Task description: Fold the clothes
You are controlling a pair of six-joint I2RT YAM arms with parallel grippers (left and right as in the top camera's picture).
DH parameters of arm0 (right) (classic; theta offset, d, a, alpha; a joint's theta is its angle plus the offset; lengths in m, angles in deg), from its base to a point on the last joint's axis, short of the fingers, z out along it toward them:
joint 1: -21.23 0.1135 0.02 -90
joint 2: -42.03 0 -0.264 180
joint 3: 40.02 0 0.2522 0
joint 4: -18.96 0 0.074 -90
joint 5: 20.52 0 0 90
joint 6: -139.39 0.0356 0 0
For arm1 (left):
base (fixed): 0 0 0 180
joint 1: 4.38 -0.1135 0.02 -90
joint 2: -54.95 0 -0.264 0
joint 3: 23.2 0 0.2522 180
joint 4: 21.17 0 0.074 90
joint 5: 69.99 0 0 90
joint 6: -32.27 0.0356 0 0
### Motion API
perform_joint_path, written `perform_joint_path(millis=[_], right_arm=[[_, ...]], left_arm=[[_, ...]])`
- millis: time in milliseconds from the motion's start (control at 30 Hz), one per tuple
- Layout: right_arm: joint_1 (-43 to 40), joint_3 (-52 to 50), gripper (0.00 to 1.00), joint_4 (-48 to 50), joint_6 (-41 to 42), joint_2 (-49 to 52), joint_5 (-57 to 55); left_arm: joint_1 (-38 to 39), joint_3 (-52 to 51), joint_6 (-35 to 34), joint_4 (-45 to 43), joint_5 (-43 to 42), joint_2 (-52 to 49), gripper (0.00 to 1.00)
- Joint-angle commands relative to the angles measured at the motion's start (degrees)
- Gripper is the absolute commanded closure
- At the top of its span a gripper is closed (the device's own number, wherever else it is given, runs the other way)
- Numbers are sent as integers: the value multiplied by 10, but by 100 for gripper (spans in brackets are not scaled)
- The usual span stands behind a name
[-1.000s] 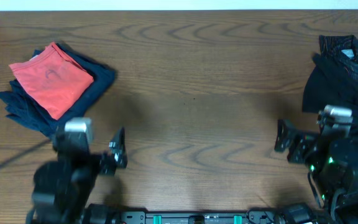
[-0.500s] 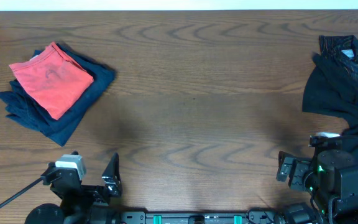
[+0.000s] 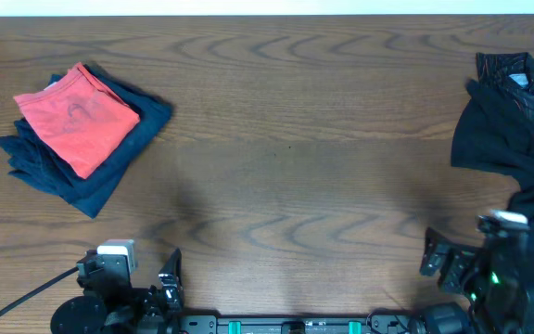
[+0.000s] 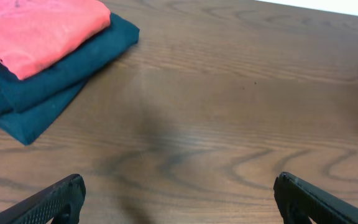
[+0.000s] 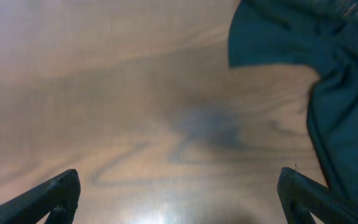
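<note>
A folded coral-red T-shirt (image 3: pixel 77 119) lies on a folded dark navy garment (image 3: pixel 109 162) at the table's far left; both show in the left wrist view, the red one (image 4: pixel 36 28) on the navy one (image 4: pixel 48 81). A crumpled black garment (image 3: pixel 517 130) lies at the right edge and shows in the right wrist view (image 5: pixel 328 74). My left gripper (image 3: pixel 170 278) is open and empty at the near edge, well below the stack; its fingers (image 4: pixel 178 199) frame bare wood. My right gripper (image 3: pixel 434 260) is open and empty near the front right, just below the black garment; its fingers (image 5: pixel 179 196) frame bare wood.
The wooden table (image 3: pixel 286 158) stretches between the two piles. The arm bases and a black cable (image 3: pixel 17 297) sit along the near edge. A pale wall strip (image 3: pixel 267 6) runs behind the far edge.
Both arms have drawn back toward the near edge and lowered, away from the middle of the table. Both grippers stay open and empty. The garments have not moved.
</note>
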Motion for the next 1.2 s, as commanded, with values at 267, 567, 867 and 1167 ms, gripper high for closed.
perform_joint_path(millis=[267, 567, 867, 1167], right_arm=[[-79, -260, 1, 288, -76, -215, 66], [-85, -485, 1, 702, -92, -213, 70], [-84, -504, 1, 655, -93, -204, 70], [-84, -504, 1, 655, -93, -204, 70]], left_arm=[[2, -3, -5, 7, 7, 2, 2], [2, -3, -5, 7, 7, 2, 2], [2, -3, -5, 7, 7, 2, 2], [2, -3, -5, 7, 7, 2, 2]])
